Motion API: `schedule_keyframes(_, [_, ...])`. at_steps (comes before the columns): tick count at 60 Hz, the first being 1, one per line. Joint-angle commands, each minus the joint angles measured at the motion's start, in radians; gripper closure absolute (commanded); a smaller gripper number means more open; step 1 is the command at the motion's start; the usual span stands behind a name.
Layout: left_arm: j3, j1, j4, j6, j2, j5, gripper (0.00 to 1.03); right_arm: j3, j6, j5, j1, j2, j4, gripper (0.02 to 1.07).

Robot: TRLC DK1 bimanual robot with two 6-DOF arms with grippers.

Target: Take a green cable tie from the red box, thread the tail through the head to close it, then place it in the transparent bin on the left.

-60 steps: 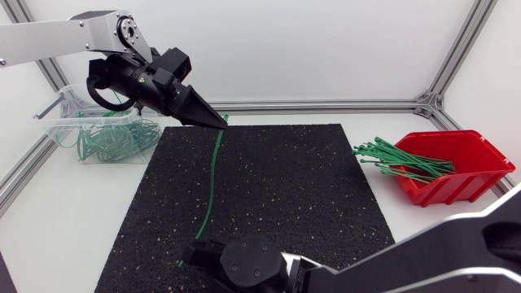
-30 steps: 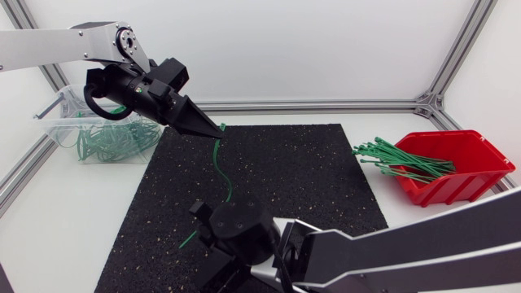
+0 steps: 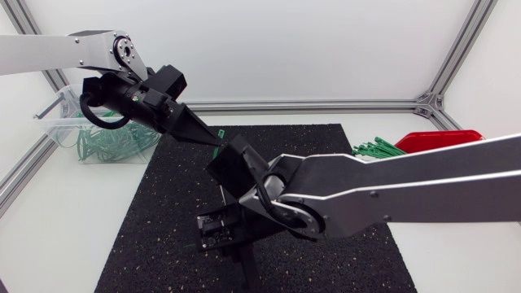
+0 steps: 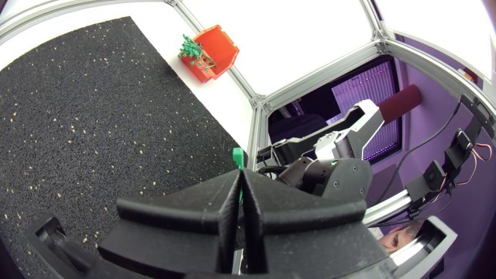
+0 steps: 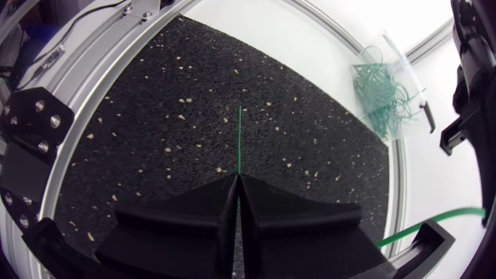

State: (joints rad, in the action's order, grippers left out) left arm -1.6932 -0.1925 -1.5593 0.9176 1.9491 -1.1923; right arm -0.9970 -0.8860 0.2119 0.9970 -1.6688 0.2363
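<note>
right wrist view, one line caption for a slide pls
Right gripper shut on a green cable tie whose end sticks out ahead over the black mat, transparent bin beyond.

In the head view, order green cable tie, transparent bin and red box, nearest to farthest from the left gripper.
1. Green cable tie: between the fingers of the left gripper.
2. Transparent bin: beside it, at the table's left.
3. Red box: across the table, far right.

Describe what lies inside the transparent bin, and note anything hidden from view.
The bin holds a tangle of looped green ties. In the head view the left arm covers its rear right part, so what lies there cannot be seen.
</note>
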Motion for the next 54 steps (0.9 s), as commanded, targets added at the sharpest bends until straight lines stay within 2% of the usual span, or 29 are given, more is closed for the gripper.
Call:
schedule_keyframes(1, [0.029,-0.012,-0.001,0.030,-0.015,-0.012,1.00,-0.017,0.094,0.043,-0.026,0.049,0.054,1.01])
schedule_keyframes(9, [0.027,-0.027,0.004,0.030,-0.012,-0.015,1.00,-0.054,0.225,0.118,-0.095,0.098,0.149,1.01])
schedule_keyframes(15, [0.027,-0.035,0.005,0.030,-0.007,-0.018,1.00,-0.130,0.294,0.175,-0.135,0.064,0.311,1.01])
schedule_keyframes(22, [0.027,-0.038,0.005,0.027,-0.007,-0.021,1.00,-0.152,0.392,0.221,-0.161,0.064,0.353,1.01])
schedule_keyframes(32, [0.030,-0.038,0.008,0.027,-0.010,-0.047,1.00,-0.166,0.464,0.336,-0.163,0.096,0.452,1.01])
schedule_keyframes(46, [0.030,-0.059,0.027,0.026,-0.015,-0.101,1.00,-0.187,0.564,0.414,-0.192,0.135,0.535,1.01])
schedule_keyframes(54, [0.030,-0.078,0.028,0.024,-0.021,-0.113,1.00,-0.212,0.614,0.423,-0.205,0.147,0.623,1.01])
